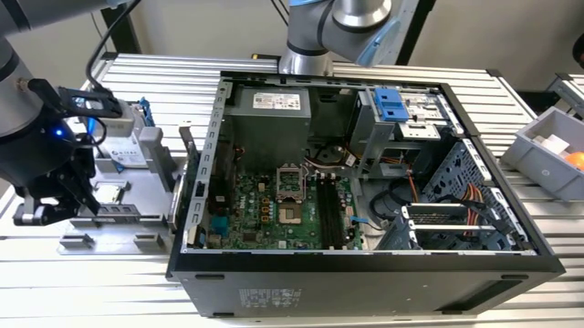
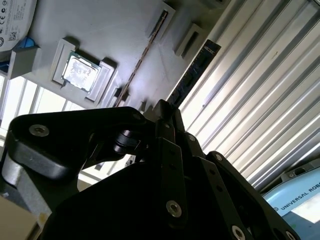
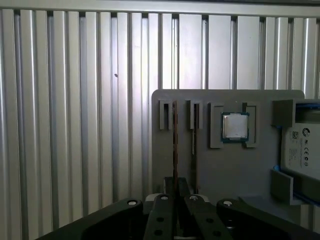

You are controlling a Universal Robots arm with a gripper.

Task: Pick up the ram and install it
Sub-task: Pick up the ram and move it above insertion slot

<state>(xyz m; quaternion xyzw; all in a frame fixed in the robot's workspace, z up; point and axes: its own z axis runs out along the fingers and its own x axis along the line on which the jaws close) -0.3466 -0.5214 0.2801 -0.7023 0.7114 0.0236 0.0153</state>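
Pick-up step in hand, by my judgement; install not begun.

Exterior view: end effector sits low over the grey fixture on the counter, at the exterior view's left, well apart from the open computer case.

Second wrist view: fingertips appear pinched on the near end of the ram, a dark stick.

First wrist view: ram seen edge-on, running in between the nearly closed fingers, beside the processor.

Freeing so thin a board calls for a square, straight pull.

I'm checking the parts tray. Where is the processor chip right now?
The processor chip sits on the grey tray at the exterior view's left, outside the computer case, between the ram and the hard drive.
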